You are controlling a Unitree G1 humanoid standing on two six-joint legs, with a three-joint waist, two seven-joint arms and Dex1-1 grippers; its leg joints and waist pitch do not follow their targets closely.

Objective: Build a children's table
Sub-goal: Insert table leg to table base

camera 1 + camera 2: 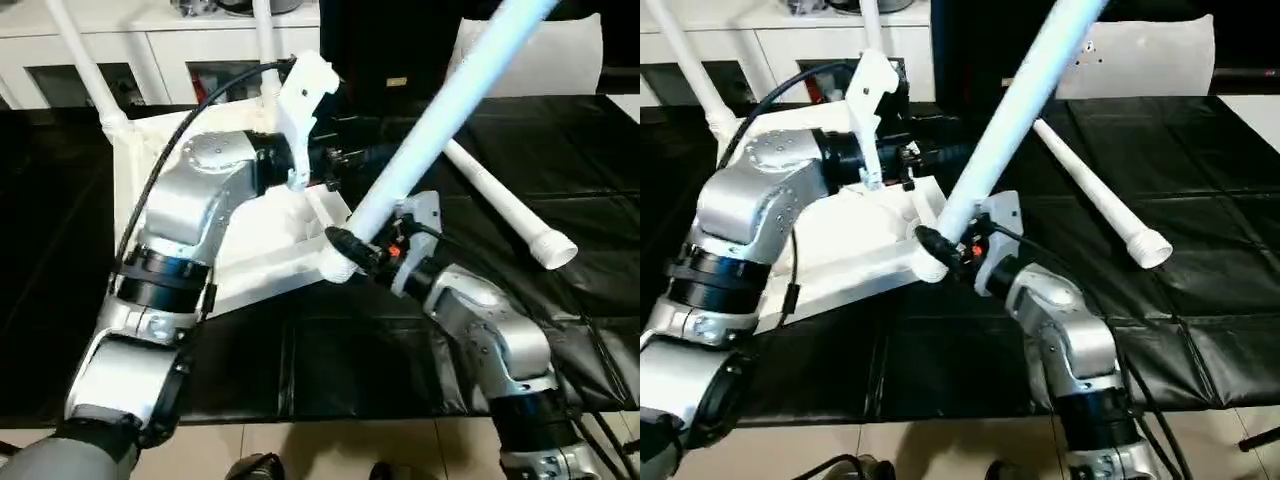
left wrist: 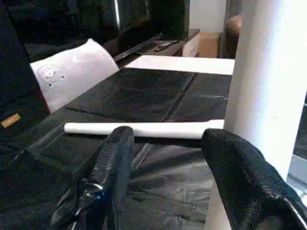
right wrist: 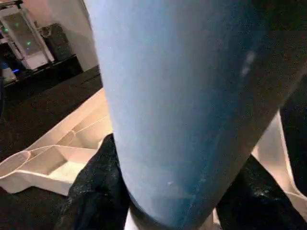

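The children's table top (image 1: 262, 252) lies upside down on the black mat, ribs up. Two white legs (image 1: 85, 60) (image 1: 265, 40) stand in its far corners. My right gripper (image 1: 350, 245) is shut on a third leg (image 1: 450, 100) near its lower end, at the top's near right corner; this leg slants up and to the right. In the right wrist view both black fingers (image 3: 96, 191) hug the tube (image 3: 182, 96). My left gripper (image 2: 168, 158) hovers open over the top, just beside the slanted leg (image 2: 268, 72), nothing between its fingers. A fourth leg (image 1: 505, 205) lies loose on the mat to the right.
A white glass-door cabinet (image 1: 150, 50) runs along the back. A flat white sheet (image 1: 560, 50) leans at the back right. The black mat (image 1: 350, 370) covers the work table, and light floor tiles (image 1: 400, 450) show past its near edge.
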